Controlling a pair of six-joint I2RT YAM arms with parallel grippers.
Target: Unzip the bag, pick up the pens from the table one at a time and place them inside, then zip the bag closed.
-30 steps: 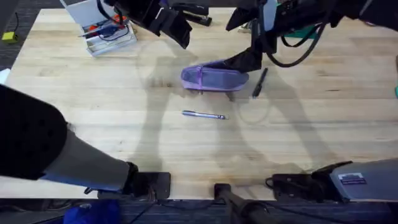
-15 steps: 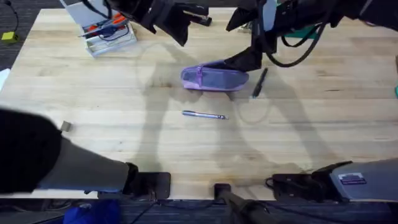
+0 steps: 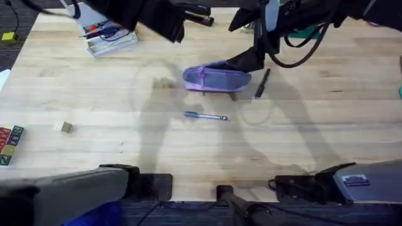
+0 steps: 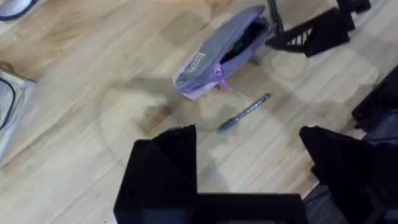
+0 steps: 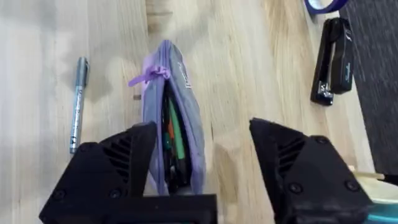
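Observation:
The lavender bag (image 3: 215, 80) lies at the table's (image 3: 326, 132) far middle, its zipper open, with coloured pens showing inside (image 5: 171, 124). My right gripper (image 3: 246, 61) is open and well above the table, one finger over the bag's right end and the other behind the bag. A silvery pen (image 3: 206, 116) lies on the wood in front of the bag (image 4: 221, 53), also in both wrist views (image 4: 244, 112) (image 5: 77, 102). The black pen (image 3: 262, 83) rests just right of the bag. My left gripper (image 3: 171, 26) (image 4: 249, 165) hangs open, high behind and left of the bag, holding nothing.
A clear tray (image 3: 110, 36) with orange-handled scissors stands at the back left. A black stapler (image 3: 196, 12) (image 5: 333, 59) lies behind the bag. Coloured blocks (image 3: 9, 144) and a small wooden cube (image 3: 61, 127) sit near the left edge.
The left arm pulled back toward the far left, and its dark blurred bulk left the lower left, uncovering the blocks and cube. The right gripper, bag and pens stayed put.

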